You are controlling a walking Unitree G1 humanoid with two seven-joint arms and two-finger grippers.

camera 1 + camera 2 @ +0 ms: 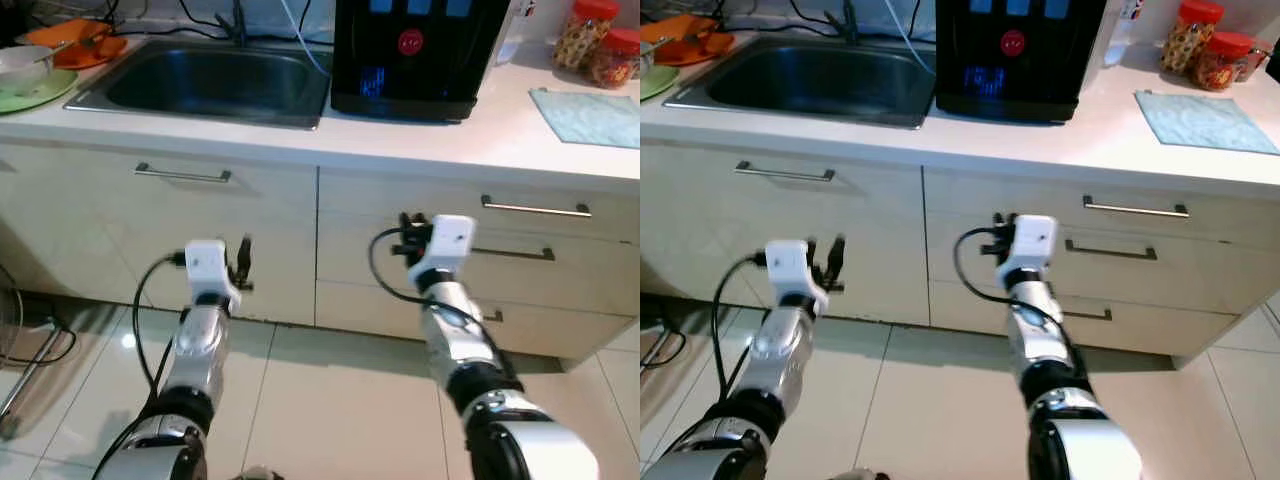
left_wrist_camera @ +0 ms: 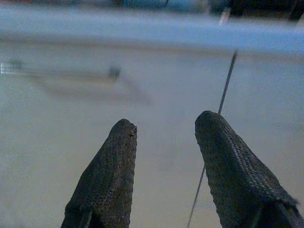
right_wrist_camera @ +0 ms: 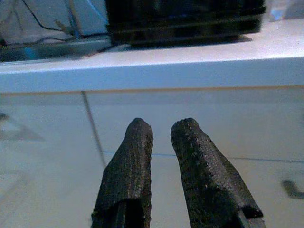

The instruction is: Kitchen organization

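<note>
A: Counter (image 1: 300, 135) spans ahead; top drawer handle (image 1: 535, 209) under its right front edge, untouched.

B: Right gripper (image 3: 161, 130) narrowly parted, left gripper (image 2: 164, 126) wider, both empty. Best raised level with handle, approached squarely.

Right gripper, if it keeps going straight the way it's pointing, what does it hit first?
Most likely the cabinet front just under the countertop edge; the right gripper points at that panel, though depth is unclear.
</note>
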